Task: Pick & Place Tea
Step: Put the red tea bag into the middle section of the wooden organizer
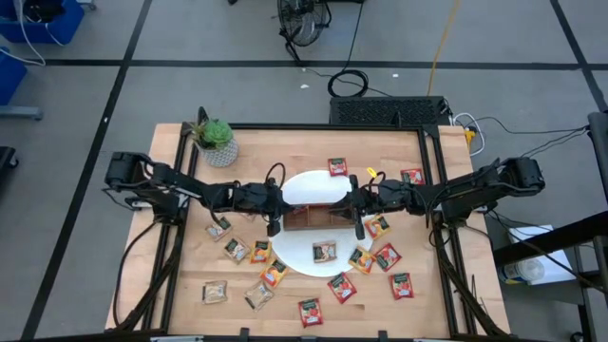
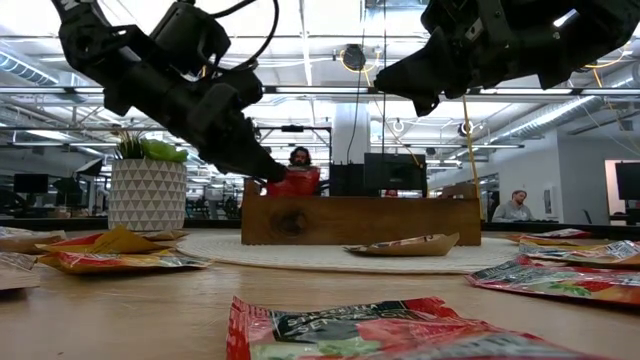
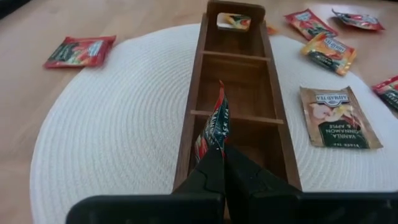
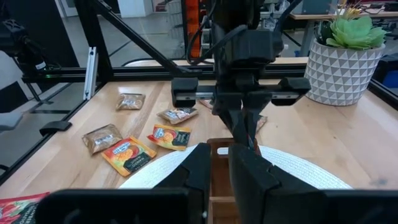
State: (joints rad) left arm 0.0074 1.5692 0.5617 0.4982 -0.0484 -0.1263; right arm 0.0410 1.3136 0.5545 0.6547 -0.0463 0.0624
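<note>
My left gripper (image 3: 216, 152) is shut on a red tea sachet (image 3: 214, 124) over the left-end compartment of the brown wooden tray (image 3: 200, 74). In the low view the left gripper (image 2: 275, 172) slants down to the tray's (image 2: 360, 220) left end. An orange-yellow sachet (image 3: 233, 20) lies on the table beyond the tray's far end. The tray (image 1: 318, 218) sits on the round white plate (image 1: 304, 185). My right gripper (image 1: 355, 217) hovers raised over the tray's right end (image 2: 428, 98), with a narrow gap between its fingers (image 4: 221, 155), holding nothing. Several more sachets lie around the plate. My left gripper pinches the red sachet between its two fingertips (image 3: 208, 165) by one edge (image 3: 213, 142). The fingers slant down from the table's left side. The sachet stands edge-on beyond the fingertips, over the tray's left compartment (image 2: 295, 182). I cannot tell whether it touches the tray.
A beige sachet (image 1: 325, 252) lies on the plate near the tray. Red, orange and beige sachets are scattered over the near half of the table (image 1: 275, 275) and to the right (image 1: 388, 256). A potted plant (image 1: 217, 142) stands at the far left. People sit in the room beyond.
</note>
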